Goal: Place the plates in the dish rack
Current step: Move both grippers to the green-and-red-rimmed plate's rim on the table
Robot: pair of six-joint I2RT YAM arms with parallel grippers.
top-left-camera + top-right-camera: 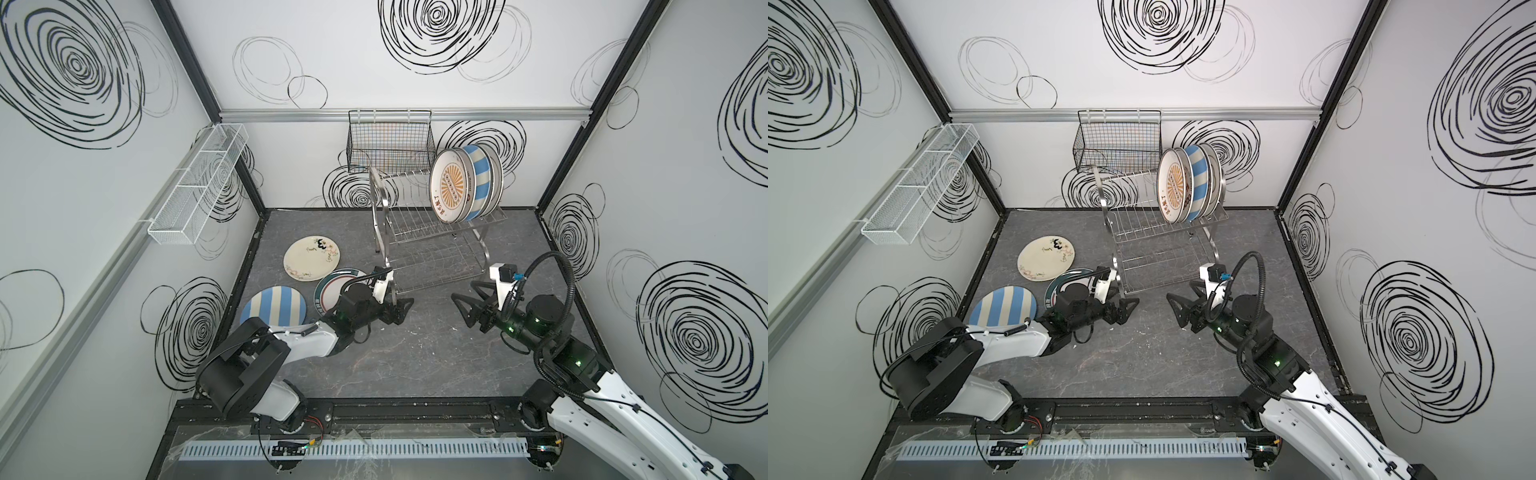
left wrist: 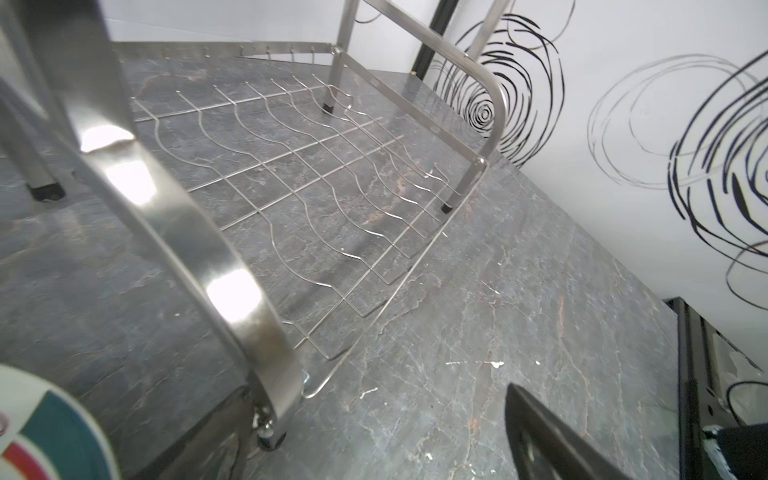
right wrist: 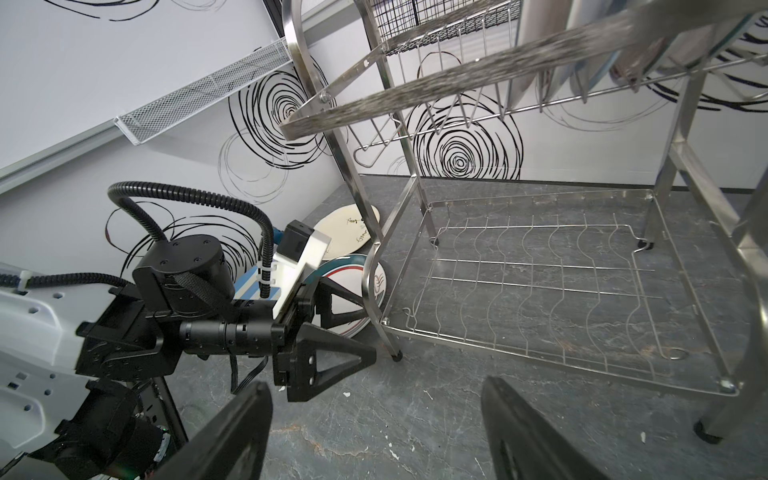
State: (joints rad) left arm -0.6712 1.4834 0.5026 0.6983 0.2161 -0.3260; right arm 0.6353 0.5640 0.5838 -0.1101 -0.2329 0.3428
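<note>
The steel dish rack [image 1: 415, 220] [image 1: 1142, 224] stands at the back. Several plates stand in its upper tier at the right end, an orange sunburst one [image 1: 452, 189] in front. Three plates lie flat on the left: cream flowered [image 1: 311, 257], teal-rimmed [image 1: 332, 286] [image 2: 62, 440] and blue-striped [image 1: 274, 307]. My left gripper [image 1: 405, 311] [image 2: 374, 399] is open low at the rack's front-left leg, whose foot shows between its fingers. My right gripper [image 1: 462, 289] [image 3: 374, 386] is open and empty in front of the rack, facing the left one.
A black wire basket [image 1: 388, 143] hangs on the back wall behind the rack. A long white mesh tray [image 1: 199, 183] hangs on the left wall. The rack's lower tier [image 3: 540, 291] holds nothing. Grey marble table [image 1: 415, 365] stretches in front of both grippers.
</note>
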